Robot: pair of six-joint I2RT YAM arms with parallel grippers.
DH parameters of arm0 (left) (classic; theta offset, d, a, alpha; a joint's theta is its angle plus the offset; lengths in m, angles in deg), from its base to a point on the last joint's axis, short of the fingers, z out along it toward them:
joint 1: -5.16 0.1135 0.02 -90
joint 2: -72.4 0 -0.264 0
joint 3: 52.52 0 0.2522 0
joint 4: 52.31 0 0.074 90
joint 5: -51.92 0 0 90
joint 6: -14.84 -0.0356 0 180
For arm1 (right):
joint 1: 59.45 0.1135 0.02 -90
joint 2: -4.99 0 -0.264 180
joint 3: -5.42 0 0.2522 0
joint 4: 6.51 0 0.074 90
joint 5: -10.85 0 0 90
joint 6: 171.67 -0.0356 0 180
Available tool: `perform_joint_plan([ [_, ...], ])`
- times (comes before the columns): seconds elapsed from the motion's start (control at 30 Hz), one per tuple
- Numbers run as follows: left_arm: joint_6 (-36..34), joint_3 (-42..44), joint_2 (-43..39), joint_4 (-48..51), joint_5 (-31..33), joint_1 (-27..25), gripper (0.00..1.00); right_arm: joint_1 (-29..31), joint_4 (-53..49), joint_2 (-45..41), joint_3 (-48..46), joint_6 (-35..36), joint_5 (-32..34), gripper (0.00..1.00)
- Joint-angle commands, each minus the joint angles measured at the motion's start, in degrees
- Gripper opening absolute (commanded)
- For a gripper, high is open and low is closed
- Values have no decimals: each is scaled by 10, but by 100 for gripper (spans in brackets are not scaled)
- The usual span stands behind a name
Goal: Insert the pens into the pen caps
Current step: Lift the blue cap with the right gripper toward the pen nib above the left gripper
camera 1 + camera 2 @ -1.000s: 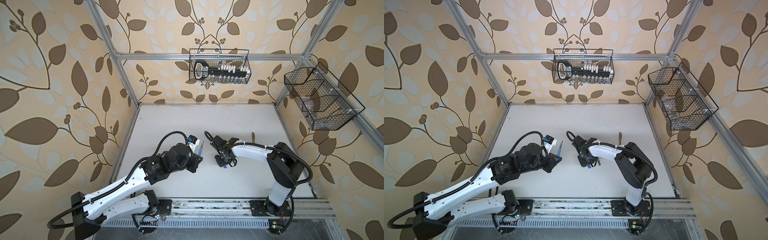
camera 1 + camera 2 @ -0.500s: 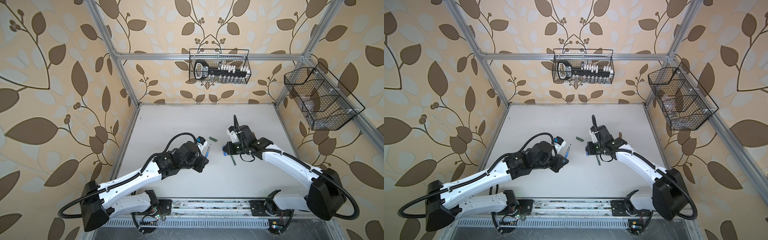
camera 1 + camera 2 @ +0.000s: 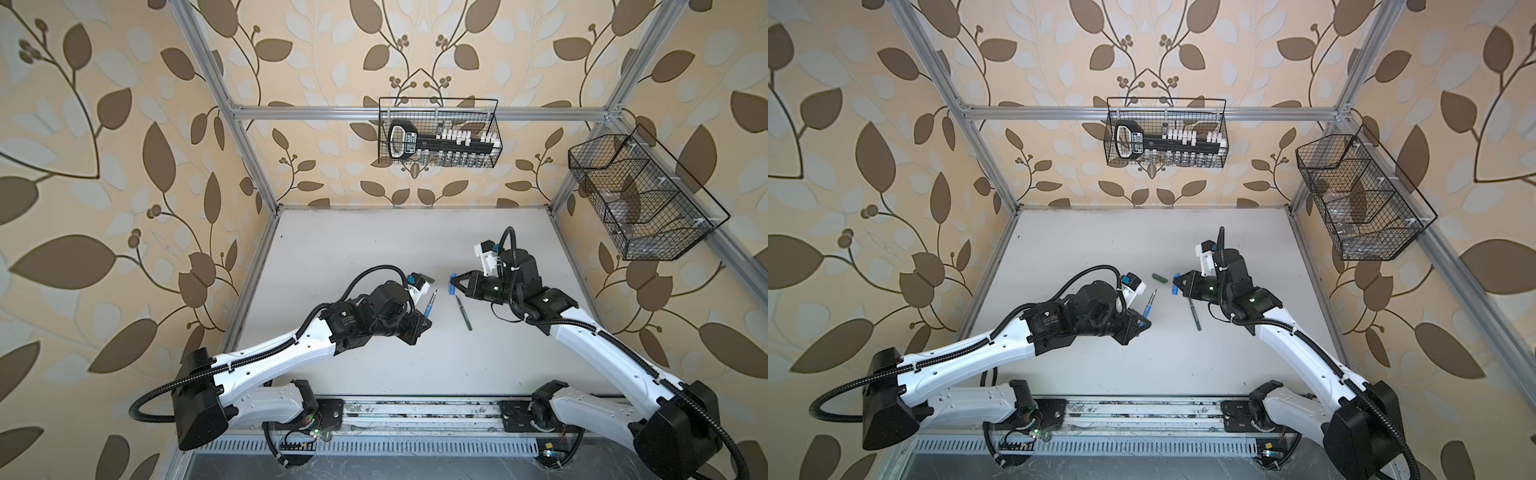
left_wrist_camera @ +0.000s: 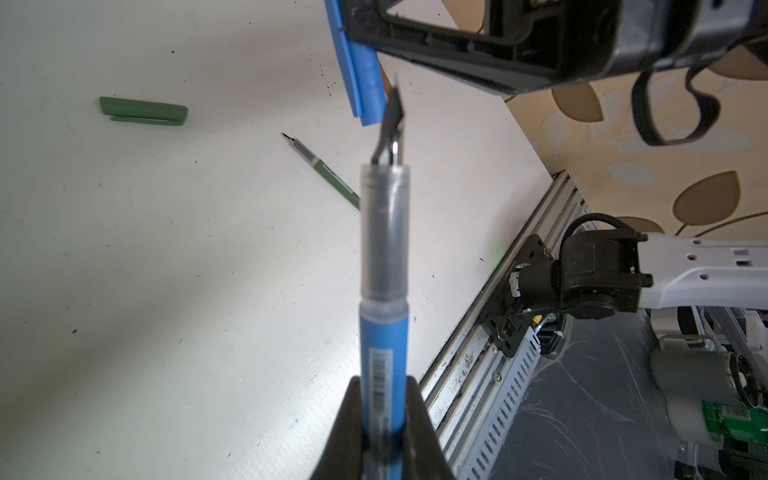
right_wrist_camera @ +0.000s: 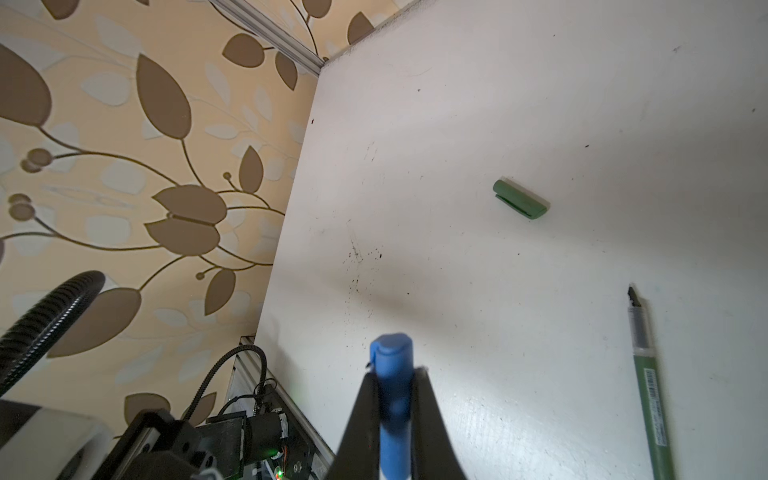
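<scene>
1. White tabletop (image 3: 374, 249), flecked with dark ink specks, stands inside leaf-patterned walls (image 3: 124, 166).
2. Left gripper (image 4: 384, 399): jaws are pressed together on the tail end of the blue pen (image 4: 384, 266), which is carried clear of the surface. In both top views its nib points toward 1 o'clock.
3. Right gripper (image 5: 392, 382): jaws pinch the blue cap (image 5: 392, 353), also raised, at 3 o'clock of the nib. Both top views show a gap between nib and cap. The cap's long axis runs 12 to 6. Its domed closed end shows in the right wrist view; its mouth is hidden.
4. Green pen (image 3: 464, 313) lies uncapped on the table at 5 o'clock of the blue cap. Green cap (image 3: 1159, 278) lies at 10 o'clock of it, well apart from its pen.
5. Judgement: the blue pair is being lined up and is not yet joined; the green pair is untouched.
6. Risks, as judged:
   - Pen and cap axes do not match, so the nib may strike the cap's rim or clip and bend.
   - The pen is gripped far from its nib, so a sideways push could swivel it in the jaws.
   - Pressure along the cap could slide it through the pinch.
   - A drop would land among the green parts and scatter them.
</scene>
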Motion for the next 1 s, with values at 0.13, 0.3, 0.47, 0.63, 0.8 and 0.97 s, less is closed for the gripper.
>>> perform_joint_plan([
  [0.13,-4,-34,9,-19,-17,-10,13,-5,45,-31,9,-39,-43,11],
  [0.3,-5,-38,15,-19,-18,-18,13,-5,72,-32,17,-55,-53,11],
  [0.47,-2,-36,18,-27,-17,-23,13,2,91,-33,20,-70,-54,11],
  [0.63,0,-35,19,-32,-19,-26,13,3,102,-32,24,-74,-46,12],
  [0.8,-4,-39,19,-32,-13,-31,13,6,127,-19,24,-86,-53,12],
  [0.97,-10,-38,17,-31,5,-37,12,8,133,-13,34,-88,-55,12],
])
